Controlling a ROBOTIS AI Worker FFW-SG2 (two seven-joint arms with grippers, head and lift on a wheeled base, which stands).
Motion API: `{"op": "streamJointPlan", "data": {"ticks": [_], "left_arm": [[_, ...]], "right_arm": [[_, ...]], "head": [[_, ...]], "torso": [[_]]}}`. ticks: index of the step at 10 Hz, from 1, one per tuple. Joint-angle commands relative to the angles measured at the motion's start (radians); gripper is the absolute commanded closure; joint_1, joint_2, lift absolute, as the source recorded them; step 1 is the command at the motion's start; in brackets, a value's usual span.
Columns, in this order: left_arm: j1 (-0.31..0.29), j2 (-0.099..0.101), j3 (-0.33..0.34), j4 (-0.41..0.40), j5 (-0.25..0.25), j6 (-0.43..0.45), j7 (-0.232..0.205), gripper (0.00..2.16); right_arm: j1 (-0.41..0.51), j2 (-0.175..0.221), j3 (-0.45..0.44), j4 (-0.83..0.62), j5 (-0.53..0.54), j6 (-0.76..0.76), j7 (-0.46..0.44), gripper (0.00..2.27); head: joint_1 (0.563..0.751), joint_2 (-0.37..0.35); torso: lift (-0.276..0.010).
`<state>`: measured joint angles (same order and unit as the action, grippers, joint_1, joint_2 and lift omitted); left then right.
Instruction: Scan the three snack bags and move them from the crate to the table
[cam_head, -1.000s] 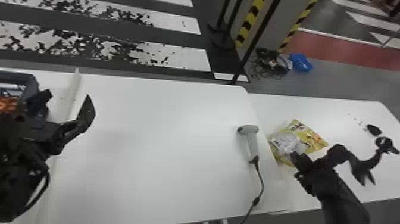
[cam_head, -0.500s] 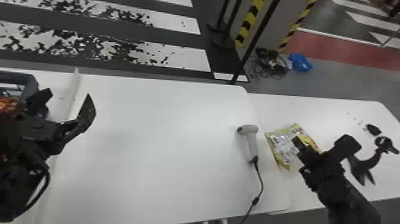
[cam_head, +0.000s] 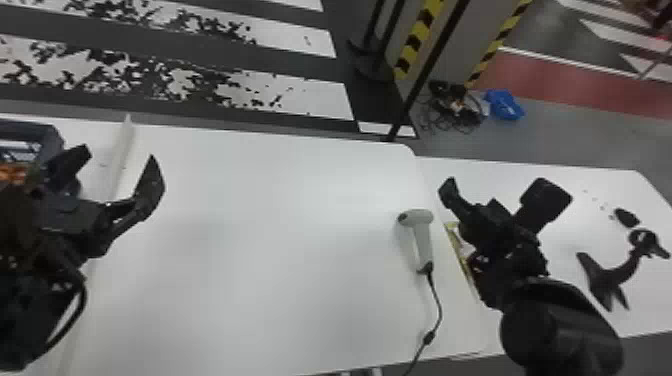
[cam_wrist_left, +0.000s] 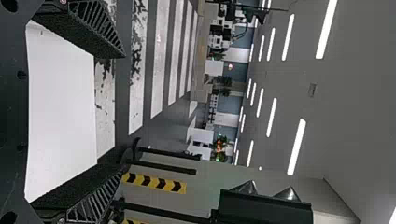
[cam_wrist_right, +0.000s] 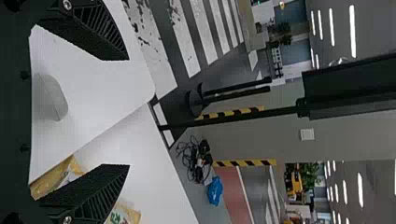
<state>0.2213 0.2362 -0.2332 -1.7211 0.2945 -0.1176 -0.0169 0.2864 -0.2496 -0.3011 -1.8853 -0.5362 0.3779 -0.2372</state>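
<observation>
Right end effector (cam_head: 500, 191) | fingers spread | pointing forward | near snack bag (cam_head: 453, 234)

Open left hand (cam_head: 119, 153), white table (cam_wrist_left: 60, 107)

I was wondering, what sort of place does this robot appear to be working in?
Probably a large indoor hall or garage-like test space: striped floor markings, yellow-and-black hazard strips and rows of ceiling strip lights around the white tables.

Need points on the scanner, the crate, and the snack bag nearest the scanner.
Scanner (cam_head: 424, 246), head view: handle.
Crate (cam_head: 37, 131), head view: rim.
Snack bag (cam_wrist_right: 50, 181), right wrist view: yellow wrapper.
</observation>
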Motion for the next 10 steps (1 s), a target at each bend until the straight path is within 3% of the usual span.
{"op": "streamJointPlan", "data": {"ticks": [1, 6, 8, 9, 10], "left_arm": [[0.003, 0.002, 0.002, -0.002, 0.002, 0.003, 0.0, 0.03], [0.004, 0.0, -0.006, -0.003, 0.0, 0.013, 0.006, 0.03], [0.017, -0.001, -0.006, -0.006, 0.003, 0.013, 0.017, 0.03], [0.018, -0.005, -0.003, -0.008, 0.008, 0.022, 0.045, 0.03], [0.018, -0.001, 0.022, -0.046, 0.023, 0.108, 0.045, 0.03]], "right_arm": [[0.02, 0.012, 0.109, -0.058, 0.056, 0.005, 0.002, 0.06], [0.059, 0.09, 0.471, -0.087, 0.318, -0.13, 0.013, 0.05], [0.074, 0.112, 0.531, -0.054, 0.348, -0.231, -0.013, 0.05], [0.074, 0.112, 0.54, -0.046, 0.369, -0.244, -0.03, 0.05], [0.074, 0.11, 0.533, -0.046, 0.367, -0.244, -0.034, 0.05]], "head": [[0.695, -0.344], [0.695, -0.114], [0.695, -0.051], [0.695, -0.028], [0.695, -0.012]], "torso": [[-0.062], [-0.062], [-0.062], [-0.062], [-0.062]]}}
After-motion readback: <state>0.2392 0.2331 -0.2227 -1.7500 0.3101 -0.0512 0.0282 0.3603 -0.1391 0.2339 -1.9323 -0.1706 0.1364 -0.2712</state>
